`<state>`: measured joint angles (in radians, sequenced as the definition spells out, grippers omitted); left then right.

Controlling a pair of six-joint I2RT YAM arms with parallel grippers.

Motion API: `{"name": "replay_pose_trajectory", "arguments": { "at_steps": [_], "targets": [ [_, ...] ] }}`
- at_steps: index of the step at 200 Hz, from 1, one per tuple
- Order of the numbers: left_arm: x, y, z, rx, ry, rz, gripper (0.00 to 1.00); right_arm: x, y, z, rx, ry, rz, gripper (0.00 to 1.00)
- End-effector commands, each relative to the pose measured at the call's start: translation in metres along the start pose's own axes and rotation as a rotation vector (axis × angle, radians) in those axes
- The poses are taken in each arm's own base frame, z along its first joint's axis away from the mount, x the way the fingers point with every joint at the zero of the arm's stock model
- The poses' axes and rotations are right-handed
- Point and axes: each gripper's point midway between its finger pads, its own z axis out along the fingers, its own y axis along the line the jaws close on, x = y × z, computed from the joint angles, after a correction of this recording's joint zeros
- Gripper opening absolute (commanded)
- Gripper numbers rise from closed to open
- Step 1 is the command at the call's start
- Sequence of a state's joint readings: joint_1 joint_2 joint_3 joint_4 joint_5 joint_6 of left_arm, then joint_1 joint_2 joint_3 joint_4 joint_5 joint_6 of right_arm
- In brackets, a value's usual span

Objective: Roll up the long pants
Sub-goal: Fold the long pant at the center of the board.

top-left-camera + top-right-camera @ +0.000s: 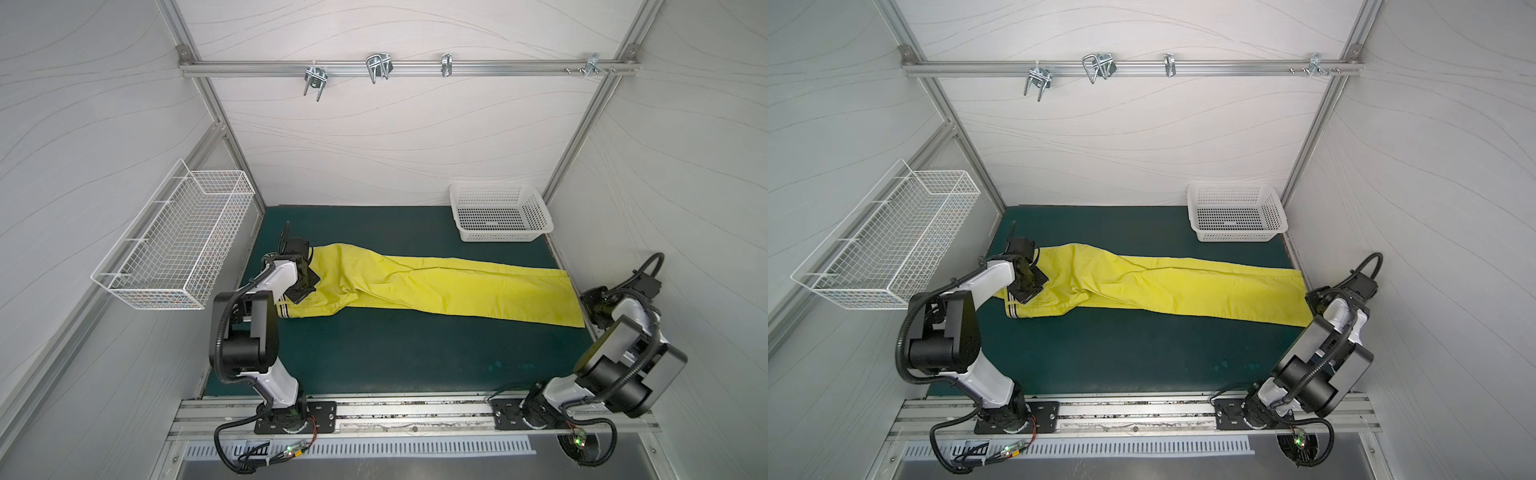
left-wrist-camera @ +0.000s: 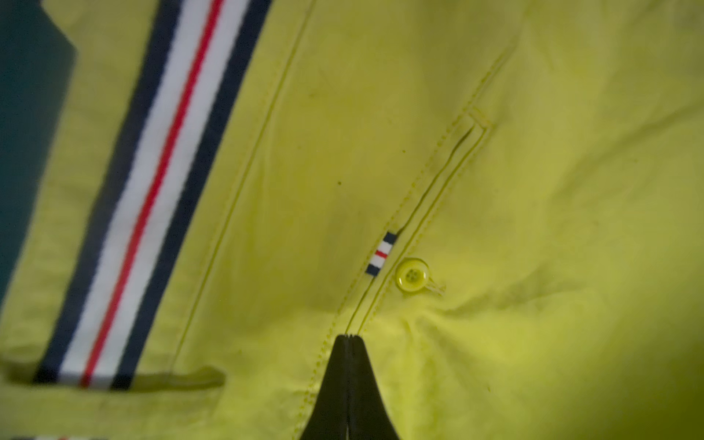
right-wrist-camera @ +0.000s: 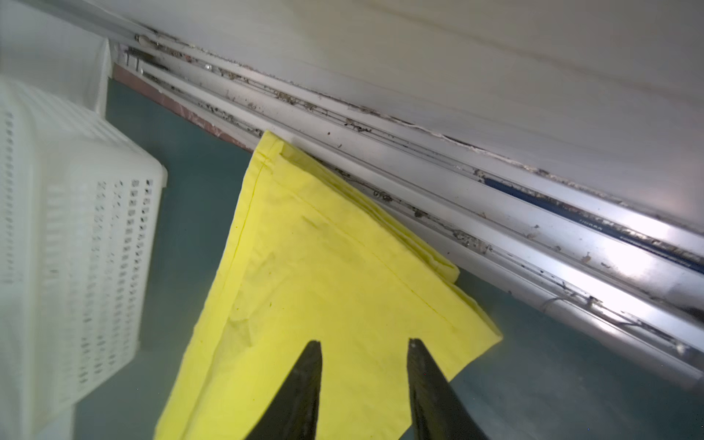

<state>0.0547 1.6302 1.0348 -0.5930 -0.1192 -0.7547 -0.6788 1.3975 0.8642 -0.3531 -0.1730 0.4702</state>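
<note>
The long pants (image 1: 436, 286) (image 1: 1163, 286) lie flat across the green mat (image 1: 395, 353), bright yellow-green, with the striped waistband at the left and the leg cuffs at the right edge. My left gripper (image 2: 351, 336) (image 1: 305, 286) points down on the waist by the buttoned back pocket. Its jaws are shut, and the fabric (image 2: 533, 190) puckers toward the tips. My right gripper (image 3: 364, 343) hovers open just over the stacked cuffs (image 3: 324, 266), nothing between its fingers. In both top views the right arm (image 1: 623, 316) hides that gripper's fingertips.
A white plastic basket (image 1: 500, 212) (image 3: 68, 247) stands at the back right of the mat, close to the cuffs. A wire basket (image 1: 178, 245) hangs on the left wall. An aluminium rail (image 3: 495, 213) runs right beside the cuffs. Metal hooks (image 1: 378, 66) hang high on the back rail.
</note>
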Motion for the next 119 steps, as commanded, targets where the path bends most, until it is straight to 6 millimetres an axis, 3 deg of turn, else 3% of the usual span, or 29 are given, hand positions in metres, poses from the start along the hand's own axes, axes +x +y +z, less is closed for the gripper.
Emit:
{"name": "replay_pose_trajectory", "arguments": {
  "at_steps": [1,29,71,93,119],
  "targets": [
    [0.004,-0.005,-0.011,0.031,-0.027,0.014,0.00,-0.007,0.029,-0.015,0.039,-0.119,-0.175,0.42],
    [0.017,-0.017,-0.016,0.036,-0.032,0.066,0.00,0.003,0.029,-0.002,0.053,-0.074,-0.202,0.49],
    [0.034,-0.046,-0.034,0.103,-0.038,0.151,0.00,0.007,0.010,0.042,0.050,0.144,-0.127,0.60],
    [0.041,-0.055,-0.044,0.152,-0.013,0.166,0.00,0.011,0.004,0.061,0.046,0.205,-0.098,0.61],
    [0.048,-0.061,-0.059,0.205,-0.012,0.194,0.00,0.008,-0.003,0.068,0.077,0.204,-0.108,0.62]
  ]
}}
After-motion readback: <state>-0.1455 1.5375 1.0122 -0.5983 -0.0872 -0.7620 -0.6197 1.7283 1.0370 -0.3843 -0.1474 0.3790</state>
